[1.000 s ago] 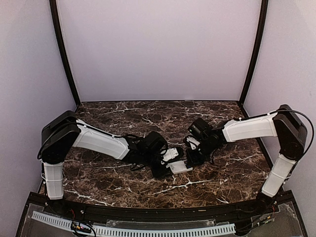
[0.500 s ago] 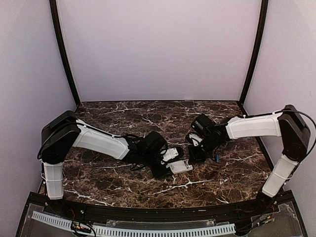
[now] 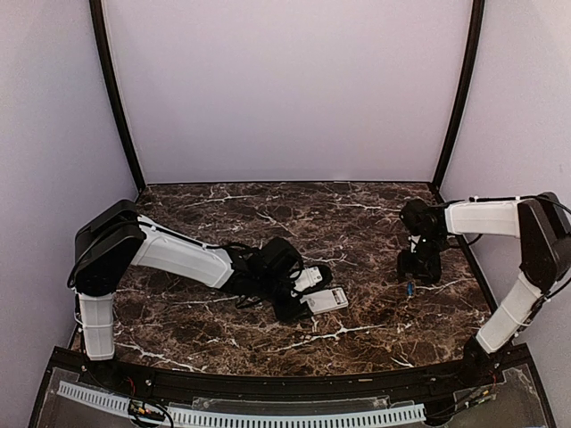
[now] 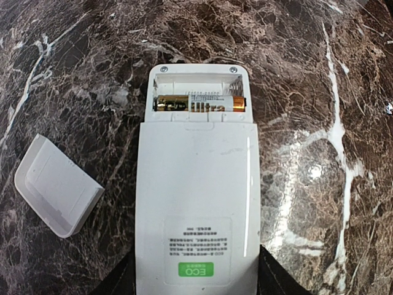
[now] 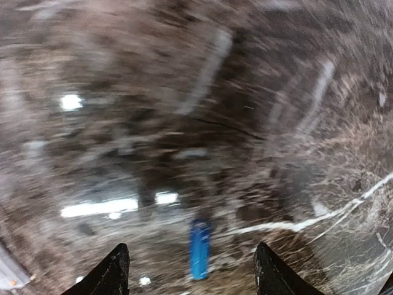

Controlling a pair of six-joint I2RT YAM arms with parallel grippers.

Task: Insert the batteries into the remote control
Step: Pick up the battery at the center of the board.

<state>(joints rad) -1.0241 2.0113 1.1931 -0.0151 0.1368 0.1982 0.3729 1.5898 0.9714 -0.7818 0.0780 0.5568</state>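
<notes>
Blurring blue battery (image 5: 199, 249), remote control (image 4: 195, 203) base cropped

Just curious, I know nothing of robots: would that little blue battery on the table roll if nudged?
Probably. The blue battery is a slim cylinder lying on its side, so a sideways nudge would likely roll it. The table looks glossy, so it may slide too. It looks rigid, unlikely to bend.
</notes>
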